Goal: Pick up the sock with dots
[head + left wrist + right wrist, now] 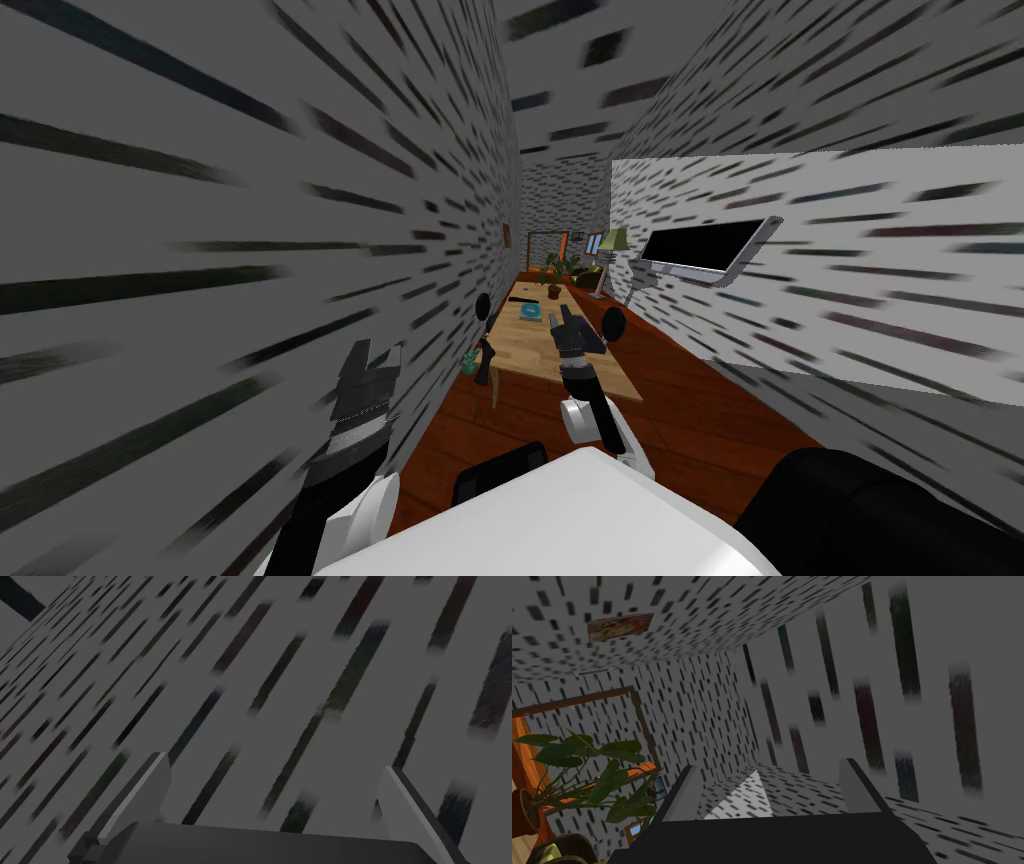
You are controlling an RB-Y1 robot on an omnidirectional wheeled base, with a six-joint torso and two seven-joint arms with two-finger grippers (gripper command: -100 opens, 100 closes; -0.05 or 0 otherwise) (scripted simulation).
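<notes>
A long wooden table point(545, 350) stands ahead in a narrow room. On it lies a small teal thing point(530, 312), too small to tell whether it is the dotted sock. My right gripper point(562, 322) is raised over the table's near half, just right of the teal thing. In the right wrist view the right gripper point(769, 776) stands open with nothing between its fingers. My left gripper point(370, 358) is held up close to the left wall. The left gripper point(280, 776) is open and empty, facing that wall.
A potted plant point(553, 275) and a flat dark thing point(520, 298) sit on the table's far half. Dark round-backed chairs point(614, 325) flank the table. A television point(705, 247) hangs on the right wall beside a lamp point(612, 240). The floor point(700, 420) is dark red wood.
</notes>
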